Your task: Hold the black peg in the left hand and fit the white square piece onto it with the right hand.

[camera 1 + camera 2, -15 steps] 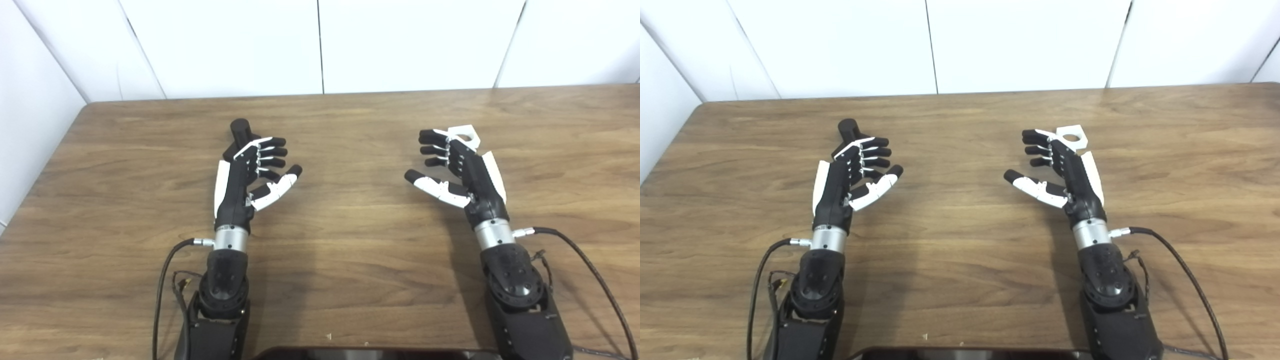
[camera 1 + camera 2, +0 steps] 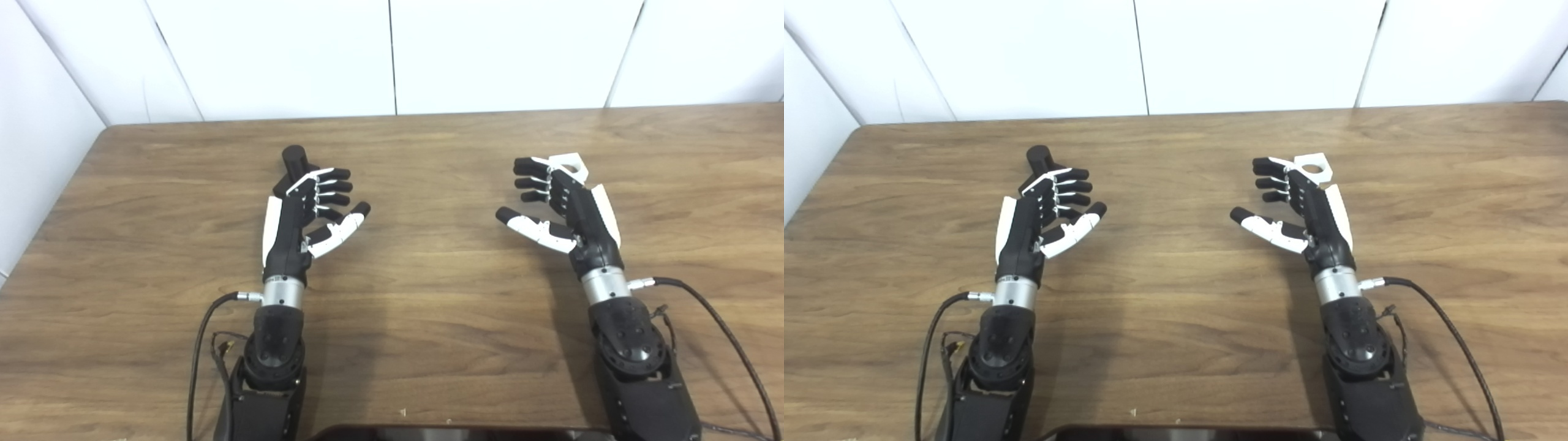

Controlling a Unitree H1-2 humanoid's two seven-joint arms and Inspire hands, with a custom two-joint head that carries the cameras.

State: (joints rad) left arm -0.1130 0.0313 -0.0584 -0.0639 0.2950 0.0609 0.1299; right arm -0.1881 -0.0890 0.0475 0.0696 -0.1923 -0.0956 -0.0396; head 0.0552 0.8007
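Observation:
A black peg (image 2: 294, 162) stands on the wooden table (image 2: 429, 306), just beyond my left hand (image 2: 306, 211), which partly hides its base. That hand is open, fingers curled and apart, holding nothing. The white square piece (image 2: 569, 165), with a round hole in it, lies flat on the table right behind my right hand (image 2: 563, 205). My right hand is open too, thumb spread toward the middle, with nothing in it. In the right eye view the peg (image 2: 1039, 158) and the white piece (image 2: 1314, 166) show the same way.
White wall panels (image 2: 392, 55) close off the table's far edge and left side. Cables (image 2: 723, 324) trail from both wrists over the tabletop. A dark object's edge (image 2: 453, 432) shows at the bottom of the picture.

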